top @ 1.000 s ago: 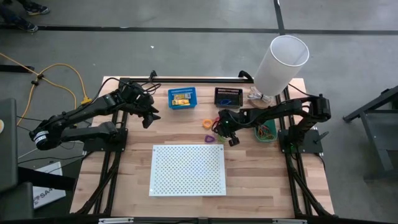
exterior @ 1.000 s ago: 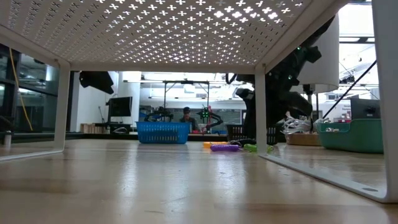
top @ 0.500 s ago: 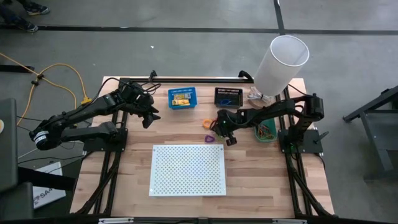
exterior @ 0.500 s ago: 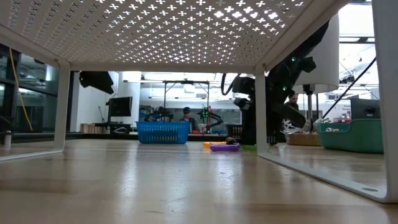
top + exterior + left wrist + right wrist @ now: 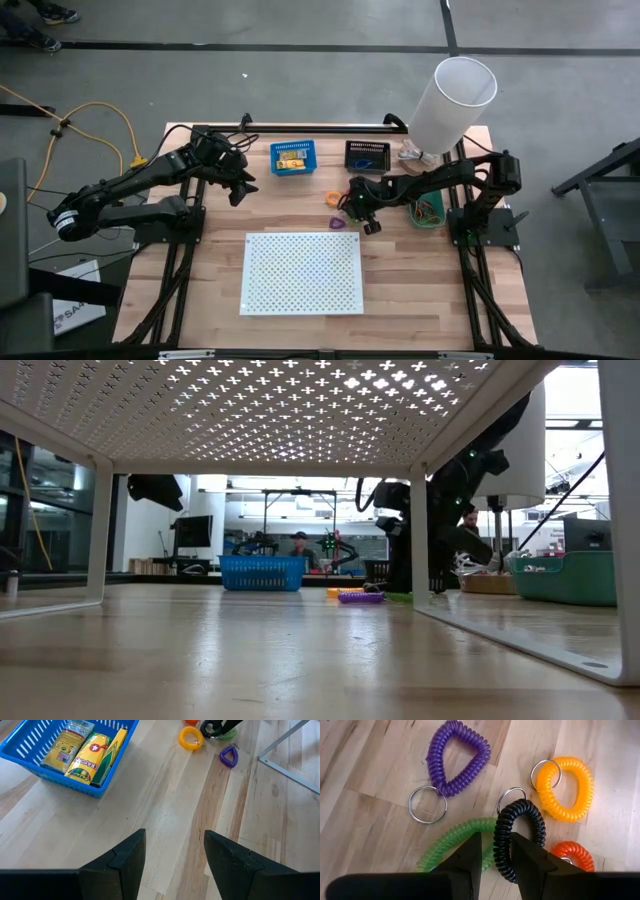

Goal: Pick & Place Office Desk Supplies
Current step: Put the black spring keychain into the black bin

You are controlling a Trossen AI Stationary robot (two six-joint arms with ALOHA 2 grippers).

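Wooden tabletop (image 5: 400, 280): right gripper (image 5: 495, 851) pinching black coil loop (image 5: 518, 836) among purple (image 5: 457, 757), orange (image 5: 568, 787), green (image 5: 452, 842) loops; left gripper (image 5: 172, 847) half open near blue bin (image 5: 30, 760).

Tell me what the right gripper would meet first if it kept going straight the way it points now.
The black coil loop: the right gripper already has that loop's coil between its fingers, seemingly right above the table. The green loop lies just beside it. Depth is hard to judge.

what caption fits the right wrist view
Right gripper closed on a black coil loop among purple, orange and green loops.
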